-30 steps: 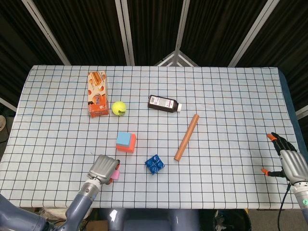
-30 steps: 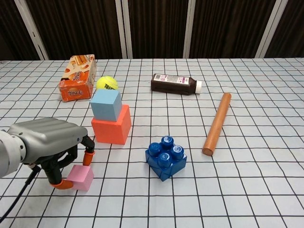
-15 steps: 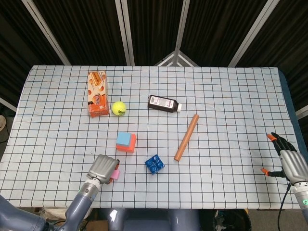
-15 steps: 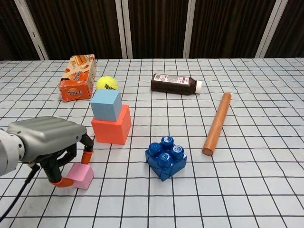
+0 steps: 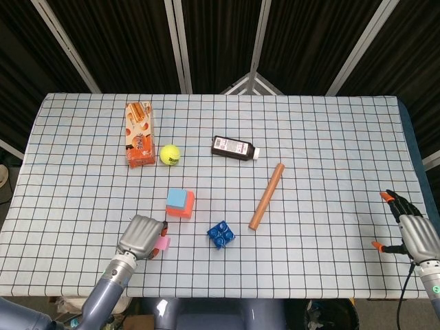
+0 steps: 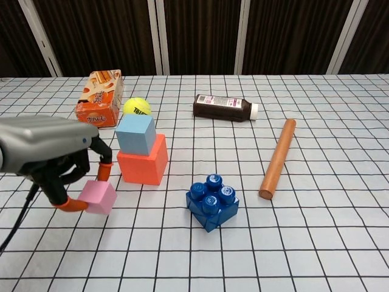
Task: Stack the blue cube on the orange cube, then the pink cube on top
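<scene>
The blue cube [image 6: 135, 134] is already set on the orange cube [image 6: 143, 160] — the pink cube [image 6: 100, 196], pinched in the left hand [image 6: 51, 155] just beside the stack and seemingly clear of the counter [image 6: 316, 237], remains to be placed on top.

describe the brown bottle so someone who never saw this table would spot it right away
On the checked tablecloth, look toward the far side, near the middle. The dark brown plastic bottle lies on its side there, right of the yellow tennis ball. Its white label and white cap set it apart from the plain wooden cylinder nearer the robot.
</scene>
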You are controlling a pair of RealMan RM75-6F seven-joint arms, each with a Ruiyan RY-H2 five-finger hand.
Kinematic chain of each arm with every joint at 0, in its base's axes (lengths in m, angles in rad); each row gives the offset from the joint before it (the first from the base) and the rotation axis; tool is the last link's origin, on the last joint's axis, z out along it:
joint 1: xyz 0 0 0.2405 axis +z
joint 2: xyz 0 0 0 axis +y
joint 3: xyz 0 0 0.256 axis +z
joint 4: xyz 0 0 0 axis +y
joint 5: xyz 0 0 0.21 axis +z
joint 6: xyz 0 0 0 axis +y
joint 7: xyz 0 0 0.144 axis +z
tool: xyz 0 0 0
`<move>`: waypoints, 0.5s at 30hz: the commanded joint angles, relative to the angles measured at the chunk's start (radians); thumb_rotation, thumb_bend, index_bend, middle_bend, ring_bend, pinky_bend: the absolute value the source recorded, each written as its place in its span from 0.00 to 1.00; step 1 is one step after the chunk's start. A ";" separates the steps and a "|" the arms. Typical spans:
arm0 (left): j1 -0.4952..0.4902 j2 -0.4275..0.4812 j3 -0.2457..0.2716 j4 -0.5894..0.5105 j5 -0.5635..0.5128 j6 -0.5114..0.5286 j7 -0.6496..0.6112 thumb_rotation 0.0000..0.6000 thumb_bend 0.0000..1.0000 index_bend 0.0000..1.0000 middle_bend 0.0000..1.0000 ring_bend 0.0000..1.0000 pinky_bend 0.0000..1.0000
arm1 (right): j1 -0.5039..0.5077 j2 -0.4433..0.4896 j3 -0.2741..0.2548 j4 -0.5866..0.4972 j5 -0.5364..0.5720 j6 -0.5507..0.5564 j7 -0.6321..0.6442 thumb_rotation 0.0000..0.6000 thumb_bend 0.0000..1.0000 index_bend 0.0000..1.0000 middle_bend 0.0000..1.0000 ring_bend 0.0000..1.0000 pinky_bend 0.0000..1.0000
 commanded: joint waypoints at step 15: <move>-0.188 0.202 -0.339 -0.044 -0.423 -0.132 -0.070 1.00 0.33 0.46 0.82 0.77 0.84 | 0.006 -0.002 -0.001 -0.005 0.006 -0.012 -0.016 1.00 0.13 0.00 0.02 0.06 0.13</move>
